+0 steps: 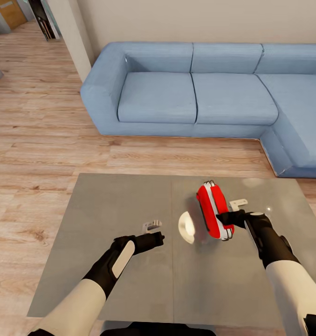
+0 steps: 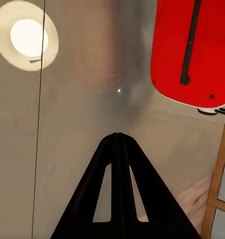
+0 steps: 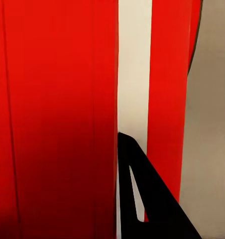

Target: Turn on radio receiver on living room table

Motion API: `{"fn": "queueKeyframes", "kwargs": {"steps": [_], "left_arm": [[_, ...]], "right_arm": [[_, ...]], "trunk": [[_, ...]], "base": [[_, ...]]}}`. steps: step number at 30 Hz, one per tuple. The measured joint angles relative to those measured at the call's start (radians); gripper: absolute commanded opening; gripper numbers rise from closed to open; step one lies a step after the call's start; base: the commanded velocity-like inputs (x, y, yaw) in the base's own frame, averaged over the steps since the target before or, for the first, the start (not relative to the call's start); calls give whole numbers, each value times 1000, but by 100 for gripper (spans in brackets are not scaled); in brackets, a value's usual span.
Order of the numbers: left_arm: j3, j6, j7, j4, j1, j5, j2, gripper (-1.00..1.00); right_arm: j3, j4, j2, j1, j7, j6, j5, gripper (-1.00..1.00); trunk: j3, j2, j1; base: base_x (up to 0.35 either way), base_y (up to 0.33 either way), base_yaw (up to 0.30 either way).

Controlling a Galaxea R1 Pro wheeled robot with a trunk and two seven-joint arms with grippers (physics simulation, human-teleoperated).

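Glossy grey, the large low table lies nearest, under both arms. The left gripper hangs clenched and empty above it. The right gripper touches the small red rounded radio receiver, up in the air above the table; whether that claw is released or clenched cannot be told. Beyond stands the blue L-shaped sofa. Reaching appears done; whether the radio is switched on cannot be seen.

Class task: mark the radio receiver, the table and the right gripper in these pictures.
radio receiver (image 1: 208, 205): head view, red side.
table (image 1: 111, 210): head view, bare grey top.
right gripper (image 1: 223, 218): head view, fingertips at the radio's white band.
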Motion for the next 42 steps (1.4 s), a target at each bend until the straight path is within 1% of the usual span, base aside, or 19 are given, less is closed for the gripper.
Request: {"fn": "queueKeyframes", "kwargs": {"steps": [8,16,17,18,20,40,41,42], "left_arm": [[1,1,0,0,0,0,0,-100],[0,1,0,0,0,0,0,-100],[0,1,0,0,0,0,0,-100],[0,1,0,-1,0,0,0,-100],[0,1,0,-1,0,0,0,-100],[-1,1,0,-2,0,0,0,-100],[-1,1,0,-2,0,0,0,-100],[-1,1,0,-2,0,0,0,-100]], "right_arm": [[-1,32,2,0,0,-11,-3,-100],[0,38,4,0,-6,-12,-2,-100],[0,43,5,0,-7,-11,-3,-100],[0,76,3,0,-6,-16,-9,-100],[1,93,1,0,-8,-22,-13,-100],[1,101,1,-1,-12,-28,-19,-100],[1,101,1,-1,-12,-28,-18,100],[0,101,1,0,-12,-32,-4,100]], "trunk": [[0,0,0],[0,0,0],[0,0,0],[0,0,0],[0,0,0],[0,0,0],[0,0,0],[0,0,0]], "base": [[0,0,0],[0,0,0],[0,0,0],[0,0,0],[0,0,0],[0,0,0],[0,0,0],[0,0,0]]}}
